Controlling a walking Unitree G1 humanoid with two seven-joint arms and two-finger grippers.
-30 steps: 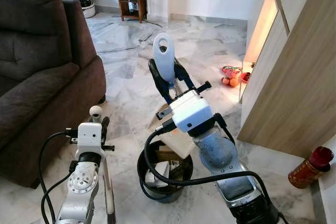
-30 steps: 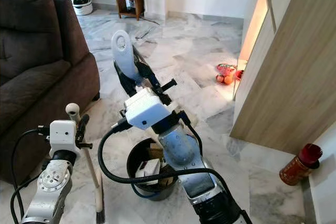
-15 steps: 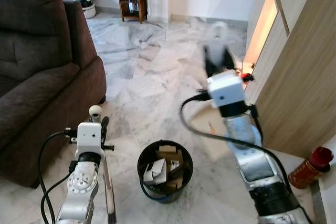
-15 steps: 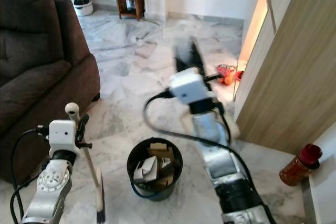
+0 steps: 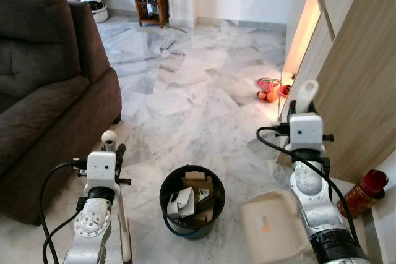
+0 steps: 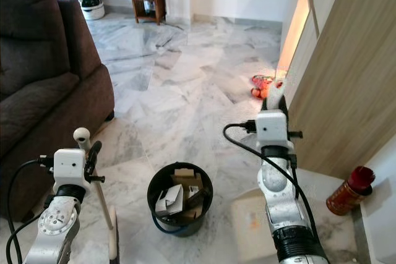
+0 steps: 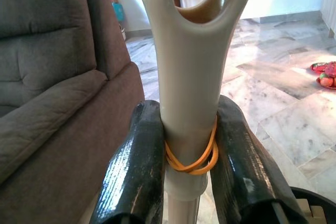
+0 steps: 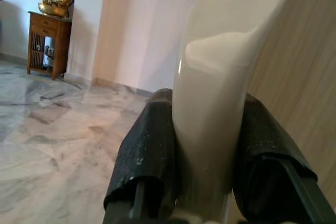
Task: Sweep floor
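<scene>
The sofa (image 5: 43, 85) fills the robot's left side, and a wood cabinet (image 5: 352, 91) stands on its right, with marble floor (image 5: 185, 85) between. A black bin (image 5: 192, 208) sits on the floor between the two arms, stuffed with cardboard scraps, handy for tipping sweepings in. The right gripper (image 8: 202, 145) has its fingers clamped on the dustpan (image 5: 272, 230) handle, the pan hanging low beside the bin. The left gripper (image 7: 190, 145) pinches the broom (image 7: 191, 77) handle, a rubber band around it, bristles down by the sofa, seemingly ready to sweep. A red bottle (image 5: 364, 195) stands by the cabinet.
</scene>
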